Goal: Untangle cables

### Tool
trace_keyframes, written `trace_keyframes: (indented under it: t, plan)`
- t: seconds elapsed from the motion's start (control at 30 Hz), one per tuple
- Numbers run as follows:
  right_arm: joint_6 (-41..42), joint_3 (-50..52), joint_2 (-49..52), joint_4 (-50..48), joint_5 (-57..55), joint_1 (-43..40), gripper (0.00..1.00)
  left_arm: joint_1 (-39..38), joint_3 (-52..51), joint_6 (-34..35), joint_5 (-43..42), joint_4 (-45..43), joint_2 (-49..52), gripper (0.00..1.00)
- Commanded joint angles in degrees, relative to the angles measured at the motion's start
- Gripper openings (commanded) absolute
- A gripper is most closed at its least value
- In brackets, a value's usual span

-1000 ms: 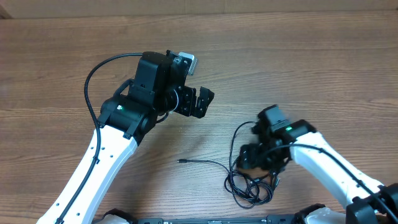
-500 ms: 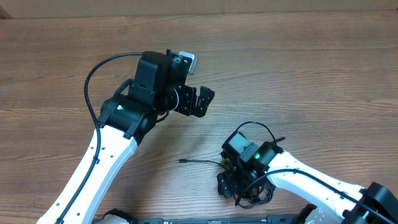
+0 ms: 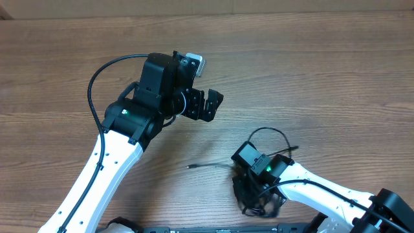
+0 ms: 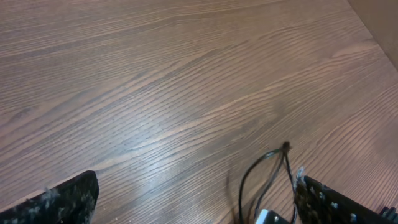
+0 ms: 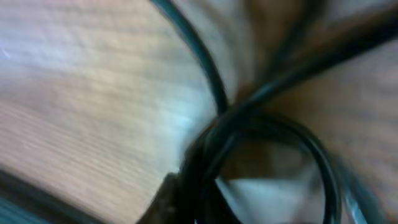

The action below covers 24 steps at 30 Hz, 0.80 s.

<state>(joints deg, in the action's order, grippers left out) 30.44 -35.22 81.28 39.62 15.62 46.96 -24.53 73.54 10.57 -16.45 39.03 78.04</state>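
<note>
We show a wooden table (image 3: pixel 323 65) seen from above, with the two arms reaching in from its near edge. The left arm (image 3: pixel 110 162), white with a black wrist, stretches toward the middle of the table. Its left gripper (image 3: pixel 206 105) hangs above bare wood, well apart from the cords. In the left wrist view the two fingertips (image 4: pixel 59 199) sit at opposite lower corners, so we read the jaws as spread wide and holding nothing. The right arm (image 3: pixel 323 191) lies low along the near edge. Its right gripper (image 3: pixel 249 191) is pressed down onto the cables (image 3: pixel 266 208), which lie heaped near that edge, right of centre. The wrist hides the fingers from above, but in the right wrist view, amid a blur of crossing black cords (image 5: pixel 208 78), these jaws are nearly shut and closing on the cords. One loose strand (image 3: pixel 210 166) runs left from the heap and ends in a small plug (image 3: pixel 189 167) lying flat on the wood
</note>
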Motion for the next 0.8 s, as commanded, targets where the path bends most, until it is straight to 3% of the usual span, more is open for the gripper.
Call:
trace_keyframes:
  t: [0.0,0.13,0.3,0.43,0.6,0.77]
  plan:
    - [6.9,0.4,0.2,-6.7,-3.0,-0.3,0.04,0.3,0.5,-0.5,0.3,-0.2,0.3,1.0]
    - [10.2,-0.2,0.2,-12.3,-2.9,-4.8,0.04,0.3,0.5,-0.5,0.3,0.2,0.3,1.0]
    - [10.3,-4.0,0.2,-12.9,-0.7,-17.4,0.04,0.3,0.5,-0.4,-0.3,1.8,0.3,1.0]
    - [9.4,-9.6,0.2,-18.0,13.6,-31.1,0.04,0.2,0.5,-0.5,-5.7,1.8,0.3,1.0]
    - [11.8,-12.9,0.2,-29.3,28.3,-36.9,0.04,0.1,0.5,-0.5,-8.7,2.6,0.3,1.0]
    - [17.8,-16.3,0.2,-37.6,34.6,-38.1,0.04,0.1,0.5,-0.5,-8.7,2.7,0.3,1.0]
